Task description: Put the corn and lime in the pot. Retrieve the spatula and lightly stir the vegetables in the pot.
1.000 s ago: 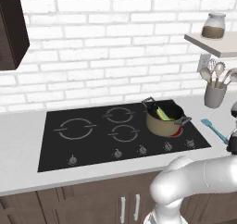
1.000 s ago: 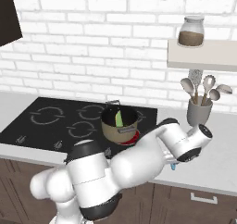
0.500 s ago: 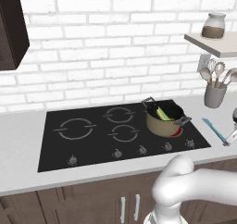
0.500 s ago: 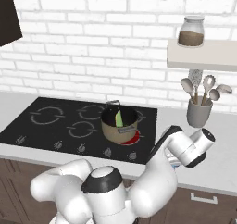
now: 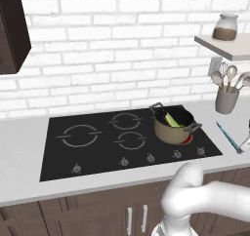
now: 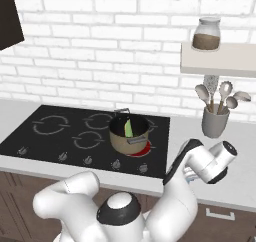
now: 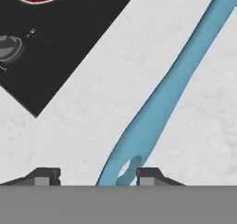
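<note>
My gripper [image 7: 95,176] straddles the slim light-blue spatula [image 7: 172,84] handle on the white bench [image 7: 92,107], half-open, nothing clamped; I should pinch squarely.

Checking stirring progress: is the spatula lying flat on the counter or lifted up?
Lying tipped on its edge on the counter: the spatula rests on it, its handle end between the gripper fingertips.

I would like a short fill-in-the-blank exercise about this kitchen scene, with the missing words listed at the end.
1. The corn lies inside the ____ on the stove.
2. The spatula lying on the counter is light ____ in colour.
3. The spatula's handle end sits between the gripper's two ____.
4. The burner under the pot glows ____.

Missing words: pot; blue; fingers; red
</note>
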